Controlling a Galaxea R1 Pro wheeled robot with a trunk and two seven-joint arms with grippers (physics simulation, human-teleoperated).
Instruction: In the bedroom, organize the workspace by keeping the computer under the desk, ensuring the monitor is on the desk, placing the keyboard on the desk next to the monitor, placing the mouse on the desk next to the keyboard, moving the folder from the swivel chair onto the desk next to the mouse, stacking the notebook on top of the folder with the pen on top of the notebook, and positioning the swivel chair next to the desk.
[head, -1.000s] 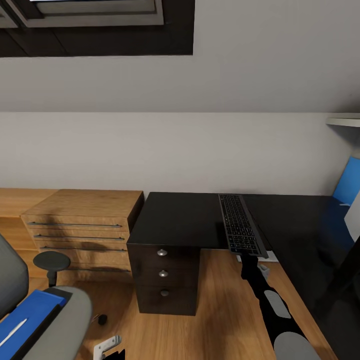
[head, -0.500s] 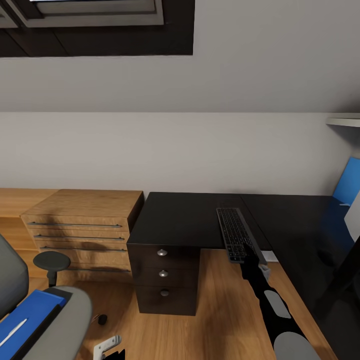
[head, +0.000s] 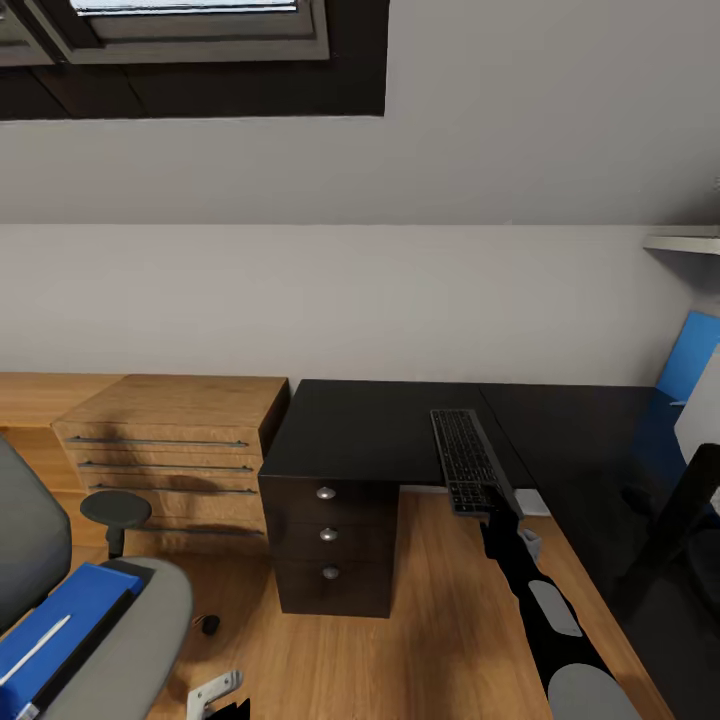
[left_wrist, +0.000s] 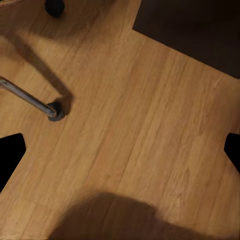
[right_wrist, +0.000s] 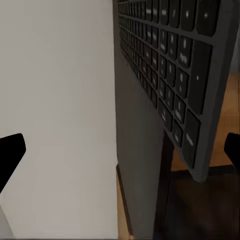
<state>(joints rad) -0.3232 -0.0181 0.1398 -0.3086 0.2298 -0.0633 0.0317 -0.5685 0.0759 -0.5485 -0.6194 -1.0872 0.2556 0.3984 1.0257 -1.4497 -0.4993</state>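
The keyboard (head: 468, 470) rests on the desk (head: 370, 430) at the front edge, chair at 8 o'clock.

Right gripper (head: 497, 517) is at the near end of the keyboard; jaws are open, but the fingertips are hidden under the keyboard in the head view. Keyboard runs toward 12 o'clock over the black top, just right of the drawers (head: 328, 535). Right wrist view: keyboard (right_wrist: 165, 85) close up and tilted. Swivel chair (head: 90, 620) at 8 o'clock with the blue folder (head: 55, 625) on its seat. Wood cabinet (head: 165, 440) at 10 o'clock beside the desk. Left gripper (left_wrist: 120, 155) over the wood floor (left_wrist: 150, 125), fingertips well apart, holding nothing.
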